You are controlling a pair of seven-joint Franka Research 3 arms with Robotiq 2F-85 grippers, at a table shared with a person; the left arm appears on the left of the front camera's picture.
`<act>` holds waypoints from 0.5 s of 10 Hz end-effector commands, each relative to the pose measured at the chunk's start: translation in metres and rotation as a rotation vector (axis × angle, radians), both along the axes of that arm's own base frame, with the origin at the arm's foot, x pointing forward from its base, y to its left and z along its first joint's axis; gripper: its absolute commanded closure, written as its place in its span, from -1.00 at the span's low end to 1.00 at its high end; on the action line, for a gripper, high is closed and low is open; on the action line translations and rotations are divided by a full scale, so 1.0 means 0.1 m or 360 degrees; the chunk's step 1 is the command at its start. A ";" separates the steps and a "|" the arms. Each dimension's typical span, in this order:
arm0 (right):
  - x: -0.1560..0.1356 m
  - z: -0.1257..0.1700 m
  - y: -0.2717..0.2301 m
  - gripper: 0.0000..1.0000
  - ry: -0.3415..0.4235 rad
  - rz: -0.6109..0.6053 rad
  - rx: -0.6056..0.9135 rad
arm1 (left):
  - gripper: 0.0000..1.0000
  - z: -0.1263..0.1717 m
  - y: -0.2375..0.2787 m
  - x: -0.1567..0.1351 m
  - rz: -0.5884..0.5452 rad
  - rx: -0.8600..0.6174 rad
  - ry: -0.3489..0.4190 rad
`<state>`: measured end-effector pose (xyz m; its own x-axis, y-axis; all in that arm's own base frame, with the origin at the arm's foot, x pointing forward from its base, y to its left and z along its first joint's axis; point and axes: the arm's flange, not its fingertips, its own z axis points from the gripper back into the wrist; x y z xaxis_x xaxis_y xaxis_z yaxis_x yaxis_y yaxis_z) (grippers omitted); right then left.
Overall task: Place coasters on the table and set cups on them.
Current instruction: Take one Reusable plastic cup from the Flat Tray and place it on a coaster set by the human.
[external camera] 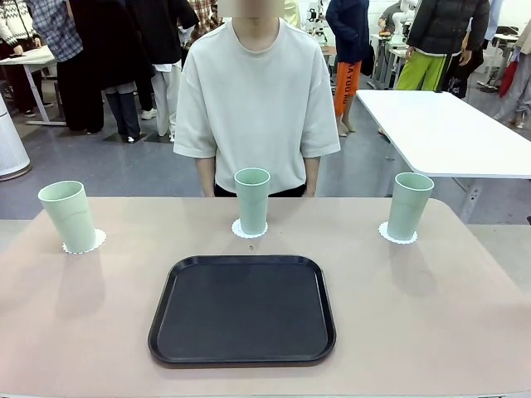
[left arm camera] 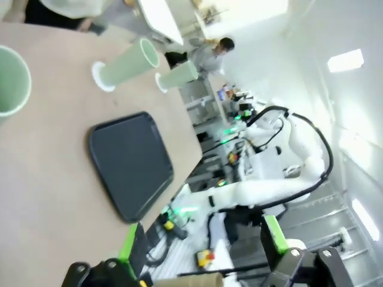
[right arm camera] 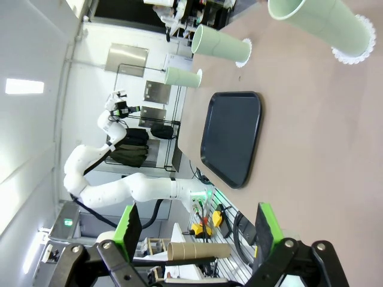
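Observation:
Three pale mint-green cups each stand upright on a white lacy coaster along the far side of the beige table (external camera: 99, 315): the left cup (external camera: 68, 215) on its coaster (external camera: 84, 242), the middle cup (external camera: 251, 200) on its coaster (external camera: 249, 229), the right cup (external camera: 410, 205) on its coaster (external camera: 397, 234). My left gripper (left arm camera: 200, 251) hangs open and empty off the table's near side, far from the cups (left arm camera: 125, 63). In the same way my right gripper (right arm camera: 196, 233) is open and empty, with the nearest cup (right arm camera: 323, 24) well beyond it.
A black rounded tray (external camera: 242, 308) lies bare at the near middle of the table. A person (external camera: 257, 99) stands at the far edge behind the middle cup, hands out of sight. A white table (external camera: 440, 133) stands at the back right.

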<state>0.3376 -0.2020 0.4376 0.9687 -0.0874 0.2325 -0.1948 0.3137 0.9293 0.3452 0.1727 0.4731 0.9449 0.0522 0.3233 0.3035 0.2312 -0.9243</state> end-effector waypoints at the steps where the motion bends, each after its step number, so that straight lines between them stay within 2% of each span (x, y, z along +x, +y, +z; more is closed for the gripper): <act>1: 0.01 0.02 0.01 -1.00 0.0009 -0.0011 0.0003 | -1.00 -0.05 0.30 0.18 -0.0019 0.0038 -0.0034; 2: 0.01 0.02 0.01 -1.00 0.0009 -0.0011 0.0003 | -1.00 -0.15 0.49 0.20 0.0016 0.0086 -0.0066; 5: 0.01 0.02 0.01 -1.00 0.0009 -0.0011 0.0003 | -1.00 -0.25 0.87 0.25 -0.0090 0.0119 0.0004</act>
